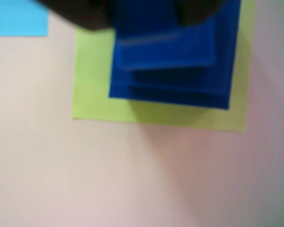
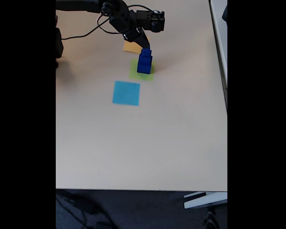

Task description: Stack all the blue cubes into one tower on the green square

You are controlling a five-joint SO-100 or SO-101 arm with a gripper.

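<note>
— Where do the blue cubes [image 2: 144,62] stand?

— In the fixed view they rise as one tower on the green square [image 2: 136,74], stepped from a broad base to a small top block. From the tower, the light-blue square [image 2: 126,92] lies toward seven o'clock and the orange square [image 2: 131,46] toward eleven o'clock, partly under my arm.

— And in the wrist view?

— The tower [image 1: 173,61] fills the upper middle, blurred, its layers stepped. The green square [image 1: 92,90] shows around it at the left, bottom and right. The light-blue square [image 1: 19,19] sits at ten o'clock, in the corner.

— Your gripper?

— My gripper [image 2: 144,45] hangs at the tower's twelve o'clock in the fixed view, right at the top block. In the wrist view my fingers [image 1: 83,14] appear as dark shapes along the top edge, either side of the uppermost cube. My jaws squeeze that cube.
</note>
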